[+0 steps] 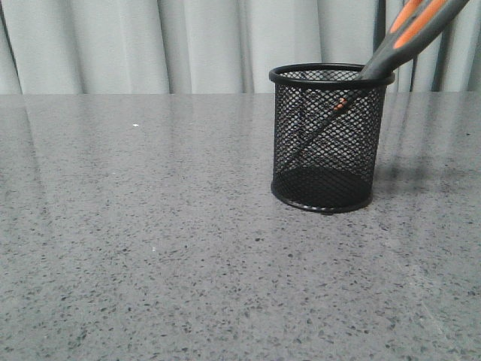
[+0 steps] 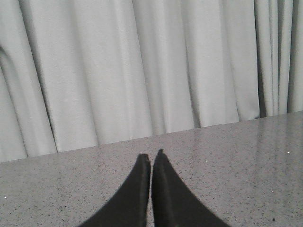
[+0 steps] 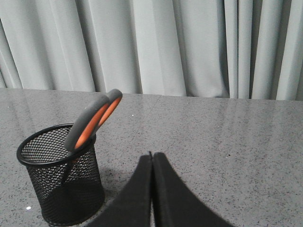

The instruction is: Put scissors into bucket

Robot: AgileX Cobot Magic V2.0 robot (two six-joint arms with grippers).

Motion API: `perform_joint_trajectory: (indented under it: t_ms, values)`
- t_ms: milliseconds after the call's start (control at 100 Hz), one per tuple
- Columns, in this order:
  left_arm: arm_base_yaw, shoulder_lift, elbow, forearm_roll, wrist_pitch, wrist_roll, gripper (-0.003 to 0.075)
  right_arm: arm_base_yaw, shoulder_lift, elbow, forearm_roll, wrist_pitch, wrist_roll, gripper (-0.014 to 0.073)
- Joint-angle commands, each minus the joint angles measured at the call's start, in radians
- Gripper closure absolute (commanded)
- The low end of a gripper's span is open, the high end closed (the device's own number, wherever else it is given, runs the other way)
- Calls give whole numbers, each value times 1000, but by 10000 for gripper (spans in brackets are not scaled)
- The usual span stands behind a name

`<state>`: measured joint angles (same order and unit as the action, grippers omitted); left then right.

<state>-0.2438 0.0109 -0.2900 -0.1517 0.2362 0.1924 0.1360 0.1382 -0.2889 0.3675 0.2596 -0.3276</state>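
Orange-lined grey handles of the scissors [image 1: 412,30] poke out at the upper right of my front view, leaning on the rim of the bucket [image 1: 329,139], blades down inside the mesh. I see the bucket upright on the speckled grey counter [image 1: 150,248], right of centre. My left gripper [image 2: 151,158] and right gripper [image 3: 152,156] are both closed, holding nothing.
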Motion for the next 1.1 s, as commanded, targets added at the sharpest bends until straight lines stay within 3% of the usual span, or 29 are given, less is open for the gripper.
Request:
perform_joint_trajectory:
  t_ms: [0, 240, 420, 580, 760, 1090]
  values:
    - [4, 10, -23, -13, -81, -2, 741, -2, 9, -24, 9, -70, -12, 664]
    - [13, 10, 7, 33, -83, -5, 741, -2, 9, -24, 9, -70, -12, 664]
    - [109, 6, 106, 102, -122, -136, 741, -2, 9, -24, 9, -70, -12, 664]
    - [176, -43, 211, 103, -166, -161, 741, -2, 9, -24, 9, -70, -12, 664]
    - [180, -41, 311, 97, -254, -167, 741, -2, 9, -24, 9, -67, -12, 664]
    - [180, -41, 306, 97, -236, -165, 741, -2, 9, -24, 9, -65, -12, 664]
